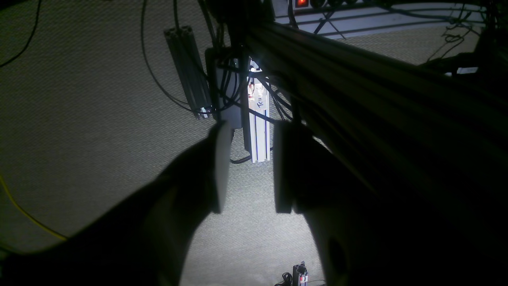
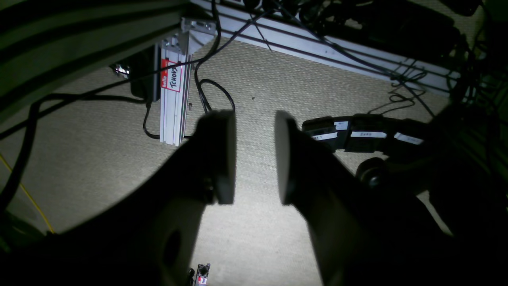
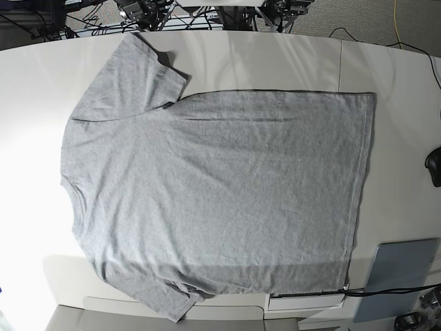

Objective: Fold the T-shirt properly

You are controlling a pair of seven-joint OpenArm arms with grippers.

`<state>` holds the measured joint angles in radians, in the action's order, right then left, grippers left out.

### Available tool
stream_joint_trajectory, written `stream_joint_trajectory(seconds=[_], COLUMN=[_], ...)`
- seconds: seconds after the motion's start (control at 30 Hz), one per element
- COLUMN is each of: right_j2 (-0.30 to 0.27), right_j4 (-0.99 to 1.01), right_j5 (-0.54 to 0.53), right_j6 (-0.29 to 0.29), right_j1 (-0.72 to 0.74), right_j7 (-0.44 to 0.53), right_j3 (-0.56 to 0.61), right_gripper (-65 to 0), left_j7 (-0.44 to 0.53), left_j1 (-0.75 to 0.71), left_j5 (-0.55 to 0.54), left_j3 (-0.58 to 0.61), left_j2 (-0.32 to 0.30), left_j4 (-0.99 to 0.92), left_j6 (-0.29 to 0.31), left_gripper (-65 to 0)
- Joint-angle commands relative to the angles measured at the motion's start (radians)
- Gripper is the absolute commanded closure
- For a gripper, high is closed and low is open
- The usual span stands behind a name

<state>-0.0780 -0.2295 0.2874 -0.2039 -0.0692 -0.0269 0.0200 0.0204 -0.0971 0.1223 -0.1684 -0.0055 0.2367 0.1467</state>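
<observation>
With both sets of fingers, left (image 1: 248, 167) and right (image 2: 254, 157), apart and empty off the tabletop (image 3: 400, 89), begin by pinching the flat T-shirt (image 3: 213, 193) at its far-edge sleeve and hem corner together.

Right gripper (image 2: 254, 157): two dark fingers parted, nothing between them, over beige woven carpet (image 2: 258, 91). Aluminium extrusion post (image 2: 173, 103) with red-and-white label, upper left. Black cables (image 2: 206, 85) beside post. Yellow cable (image 2: 27, 194), lower left.

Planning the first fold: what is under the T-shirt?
The T-shirt lies spread flat, plain side up, on the white table. Its lower sleeve overhangs a seam near the table edge. Anything beneath the cloth is covered.
</observation>
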Motion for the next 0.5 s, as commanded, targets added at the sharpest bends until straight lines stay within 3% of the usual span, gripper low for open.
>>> stream_joint_trajectory(seconds=[0.0,0.33,0.47], right_j2=[-0.005,-0.018,-0.055], right_j4=[-0.004,-0.005,-0.027], right_j5=[-0.006,-0.013,-0.097], right_j6=[-0.005,-0.005,-0.009], right_j1=[-0.004,-0.062,-0.117], right_j7=[0.006,0.001,0.003], right_j3=[0.001,0.001,0.001], right_gripper=[-17.5,-17.5,-17.5], left_j7=[0.004,-0.005,-0.005], left_j1=[-0.003,-0.052,-0.134], left_j5=[-0.003,-0.002,-0.002], left_j3=[0.003,0.003,0.003], left_j2=[0.002,0.002,0.002], left_j4=[0.004,0.031,0.127], left_j6=[0.007,0.01,0.01], left_gripper=[-19.6,-19.6,-19.6])
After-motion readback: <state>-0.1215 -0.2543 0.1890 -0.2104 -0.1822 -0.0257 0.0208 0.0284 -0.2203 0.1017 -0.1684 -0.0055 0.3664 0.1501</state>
